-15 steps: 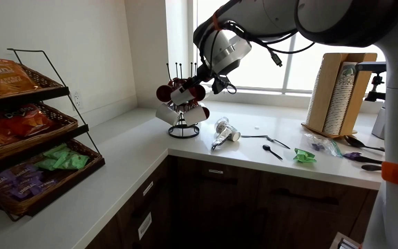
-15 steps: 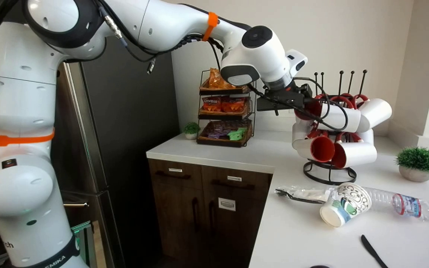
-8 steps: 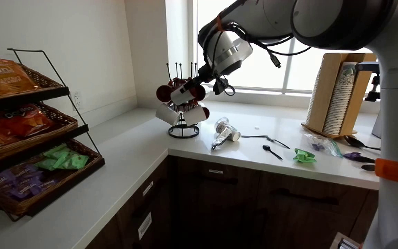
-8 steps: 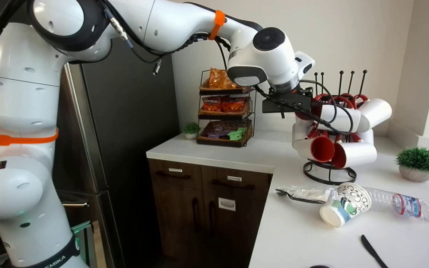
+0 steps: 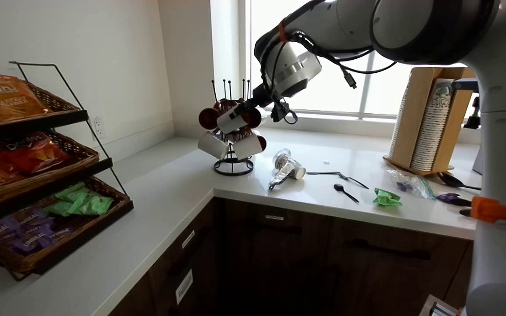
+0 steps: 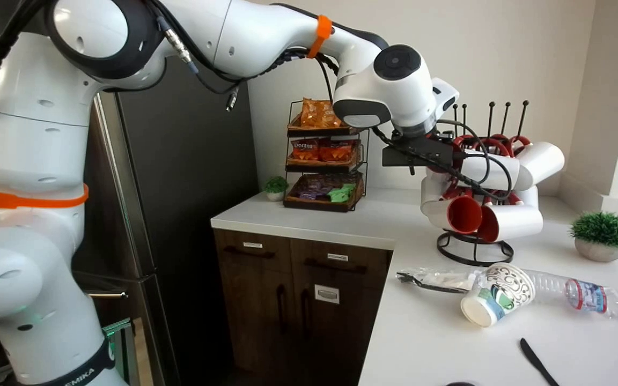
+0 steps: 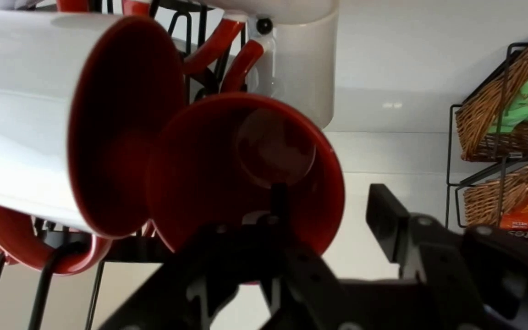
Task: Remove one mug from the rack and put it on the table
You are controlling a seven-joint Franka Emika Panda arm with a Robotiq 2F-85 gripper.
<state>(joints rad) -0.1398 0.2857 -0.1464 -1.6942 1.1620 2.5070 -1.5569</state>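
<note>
The rack, a black metal mug tree (image 6: 475, 262), stands on the pale countertop (image 5: 156, 175) in both exterior views. White mugs with red insides hang on it in two tiers. In the wrist view one mug (image 7: 264, 137) faces the camera with its red mouth. My gripper (image 7: 330, 207) is open at this mug. One finger lies in front of the red mouth, and the other is outside its right rim, with a gap. I cannot tell how deep the first finger is. In the exterior views the gripper (image 6: 455, 155) is at the upper tier, partly hidden by cables and mugs.
Another mug (image 7: 30, 105) hangs close at left in the wrist view. A paper cup (image 6: 497, 295), a plastic bottle (image 6: 582, 294) and wrapped cutlery (image 6: 438, 280) lie before the rack. A plant (image 6: 604, 236) stands beside it. A snack shelf (image 5: 37, 184) and a cup holder (image 5: 424, 123) stand farther off.
The arm has moved a little toward the rack and slightly down, bringing the gripper nearer the upper mugs. The mugs and the rack have not moved.
</note>
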